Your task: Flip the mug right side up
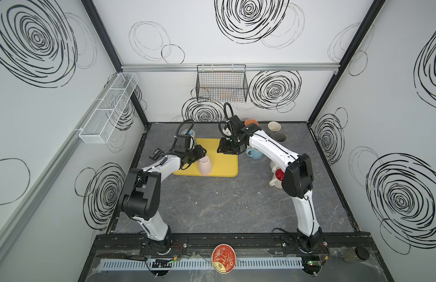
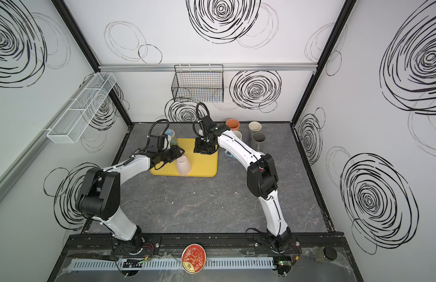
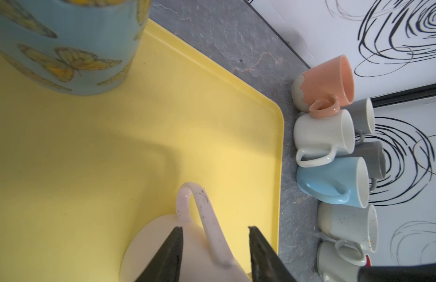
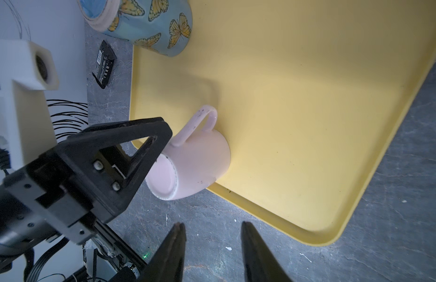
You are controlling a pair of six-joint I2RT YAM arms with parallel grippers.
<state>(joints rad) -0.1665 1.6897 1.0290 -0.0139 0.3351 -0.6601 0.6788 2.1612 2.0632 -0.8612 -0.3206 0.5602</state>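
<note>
The inverted pink mug (image 1: 205,165), at the near corner of the yellow tray (image 1: 224,161), is not yet gripped by the left gripper (image 3: 215,229); the right gripper (image 4: 212,223) is open. Behind, a butterfly mug (image 4: 151,26) is seen; the mug cluster (image 3: 329,136) is missed by the right wrist view.

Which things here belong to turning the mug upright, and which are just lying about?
In the job: pink mug, upside down on the yellow tray; left end effector part open at it.

Lying about: butterfly mug on the tray; cluster of mugs beside the tray; small black pack; black wire basket; white wire basket; red round tin.
</note>
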